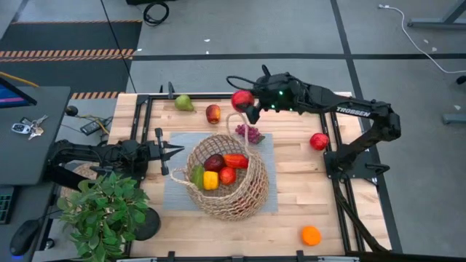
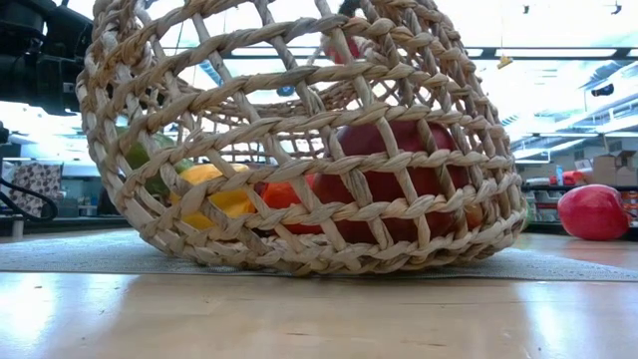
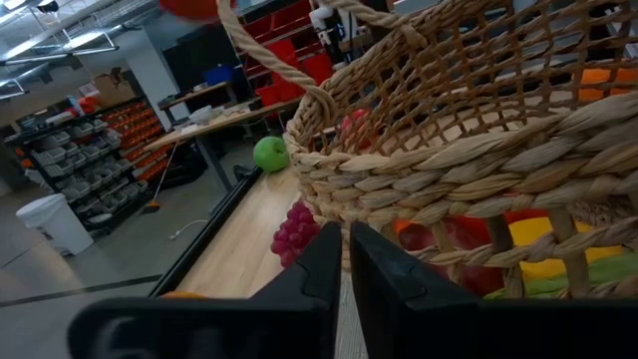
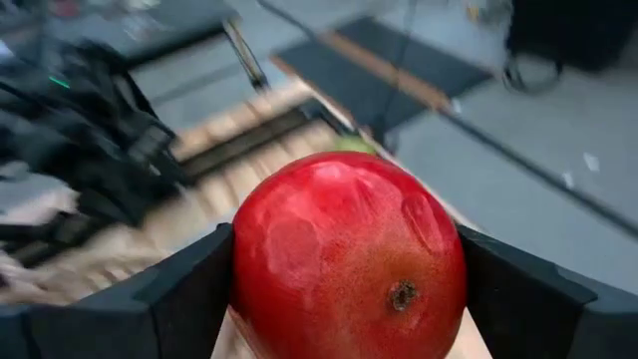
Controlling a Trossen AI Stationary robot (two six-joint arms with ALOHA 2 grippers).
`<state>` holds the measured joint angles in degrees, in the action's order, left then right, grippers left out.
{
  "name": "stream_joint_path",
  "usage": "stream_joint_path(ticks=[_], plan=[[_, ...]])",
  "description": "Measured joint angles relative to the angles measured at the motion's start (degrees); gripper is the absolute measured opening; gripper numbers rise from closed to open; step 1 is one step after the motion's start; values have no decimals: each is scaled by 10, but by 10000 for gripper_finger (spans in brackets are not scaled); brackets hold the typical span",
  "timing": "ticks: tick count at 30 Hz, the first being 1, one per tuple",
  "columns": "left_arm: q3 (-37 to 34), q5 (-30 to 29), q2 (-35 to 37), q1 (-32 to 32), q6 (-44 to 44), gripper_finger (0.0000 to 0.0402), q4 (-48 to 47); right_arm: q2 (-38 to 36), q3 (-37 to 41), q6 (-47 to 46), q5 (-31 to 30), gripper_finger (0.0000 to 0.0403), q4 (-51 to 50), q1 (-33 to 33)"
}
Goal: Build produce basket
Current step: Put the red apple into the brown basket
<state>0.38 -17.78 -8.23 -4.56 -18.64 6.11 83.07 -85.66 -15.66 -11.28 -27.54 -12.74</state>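
The wicker basket lies tipped on a grey mat, its mouth toward the table's left. Inside it are a dark red piece, a red pepper, a yellow pepper and a green piece. My right gripper hangs high over the basket's far handle, shut on a red apple. My left gripper is level and shut, its tips just short of the basket's left rim. Purple grapes lie on the mat's far edge. My right gripper pinches the red apple between its two fingers, one on each of the apple's opposite sides. The fingers come from the table's right side, slanting slightly down. The apple is lifted clear, well above the table.
On the wood lie a green pear and a red-yellow apple at the far edge, a red apple at the right and an orange at the near right. A potted plant stands near left.
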Motion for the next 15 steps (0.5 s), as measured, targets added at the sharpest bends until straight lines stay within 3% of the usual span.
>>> stream_joint_path(ticks=[4, 15], plan=[[0, 0, 0, 0, 0, 36, 0, 0, -7, 23, -27, 353, 40, 45], [0, 0, 0, 0, 0, 32, 0, -3, -7, 43, 1, 356, 134, 135]])
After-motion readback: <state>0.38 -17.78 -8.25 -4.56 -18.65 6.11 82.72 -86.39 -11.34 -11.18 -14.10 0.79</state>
